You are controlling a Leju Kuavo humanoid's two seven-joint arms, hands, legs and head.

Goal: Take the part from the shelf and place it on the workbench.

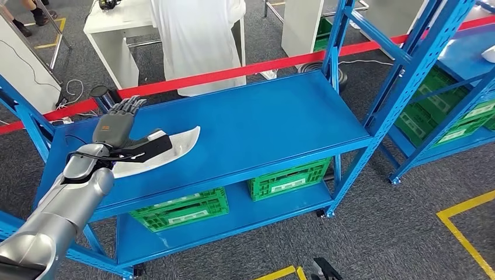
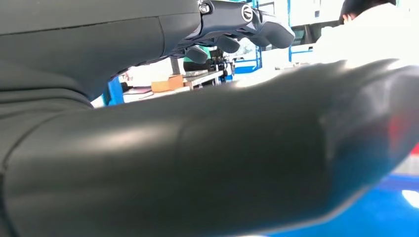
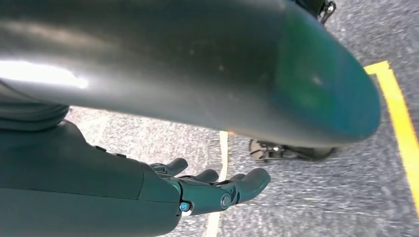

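The part [image 1: 185,142] is a white, curved, blade-like piece lying flat on the top board of the blue shelf [image 1: 262,122], towards its left end. My left hand [image 1: 117,125] is over the part's near end, fingers stretched out flat and pointing away, with the dark thumb lying across the part. In the left wrist view the thumb [image 2: 222,148] is huge and close, and the fingers [image 2: 232,15] stay straight, not wrapped around anything. My right hand [image 3: 163,192] hangs above the grey floor with loosely bent fingers and holds nothing.
Two green crates [image 1: 181,209] [image 1: 289,178] sit on the lower board. A red barrier tape [image 1: 233,71] runs behind the shelf, with a person in white [image 1: 195,41] beyond it. A second blue shelf [image 1: 461,87] stands at the right. Yellow lines [image 1: 461,227] mark the floor.
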